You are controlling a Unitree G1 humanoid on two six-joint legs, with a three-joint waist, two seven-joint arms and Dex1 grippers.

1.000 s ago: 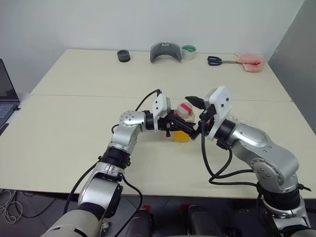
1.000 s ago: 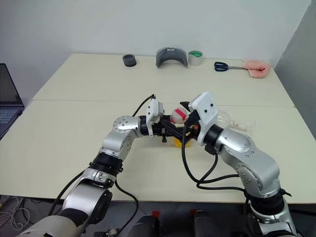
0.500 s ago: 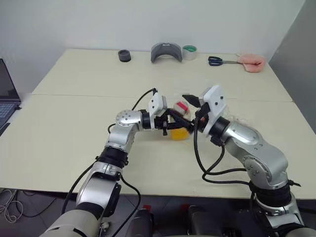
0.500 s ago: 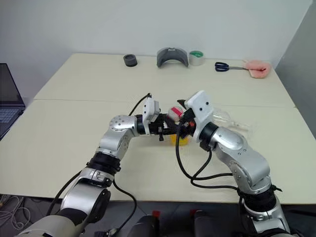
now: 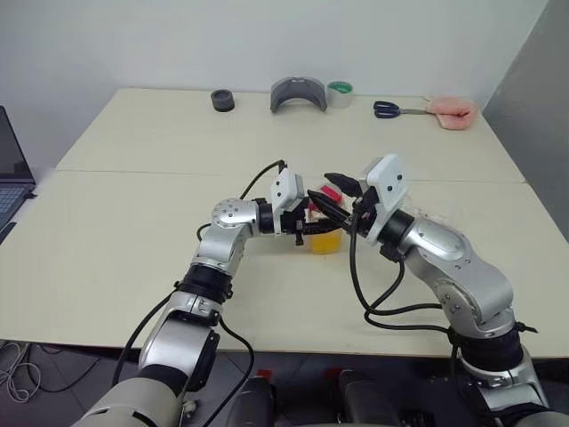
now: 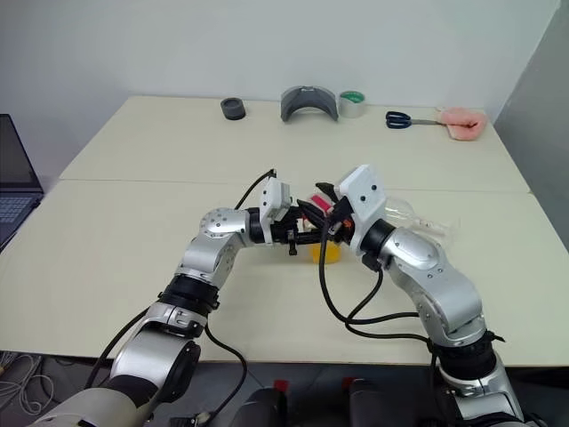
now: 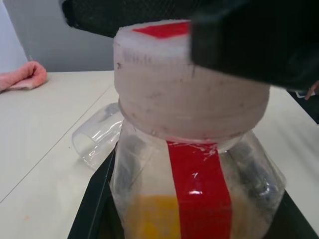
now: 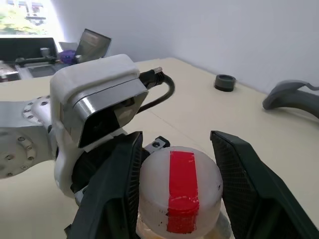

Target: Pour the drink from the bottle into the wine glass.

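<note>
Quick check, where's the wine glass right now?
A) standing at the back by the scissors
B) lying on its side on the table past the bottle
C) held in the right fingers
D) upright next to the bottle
B: the wine glass lies on its side on the table, behind the bottle.

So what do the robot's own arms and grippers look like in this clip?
Both arms are silver-grey metal with rounded joint housings and black bands between segments. Each wrist carries a white boxy camera block. The left gripper and right gripper each have two black fingers, textured on the inner faces. Loose black cables loop along both arms.
</note>
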